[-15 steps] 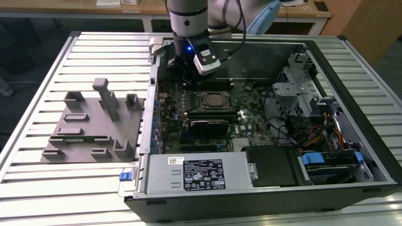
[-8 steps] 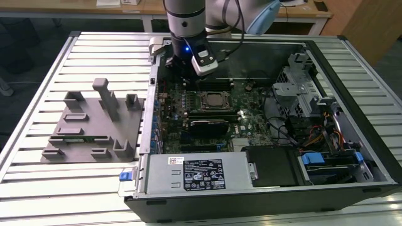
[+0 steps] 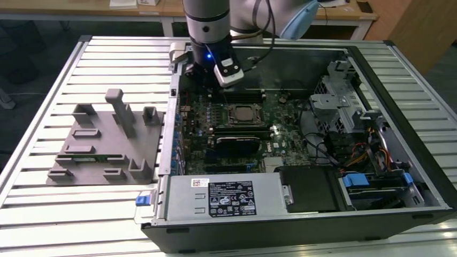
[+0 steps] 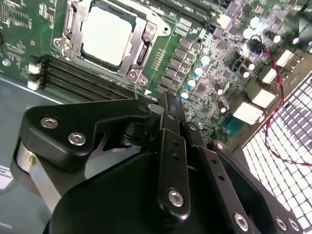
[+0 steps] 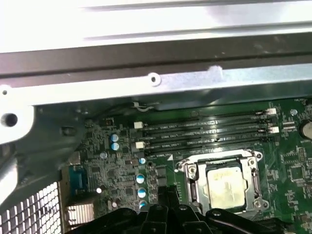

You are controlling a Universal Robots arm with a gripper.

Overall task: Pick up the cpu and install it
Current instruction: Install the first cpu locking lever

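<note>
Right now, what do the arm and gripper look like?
The arm is a silver-grey tube with a pale blue joint cap and a black cable looping beside it. Its black wrist carries a small blue light and a white box. The gripper is matte black linked bars with silver screws.

Exterior view: high, angled down on open computer case [image 3: 286,227]; both wrist views close over motherboard [image 4: 195,53] [image 5: 122,165], sharing cpu [image 4: 106,35] [image 5: 224,187].

A slatted silver metal counter [image 3: 43,214] stands on dark grey floor [image 3: 444,80]; a pale wooden desk [image 3: 143,9] runs beyond it.
</note>
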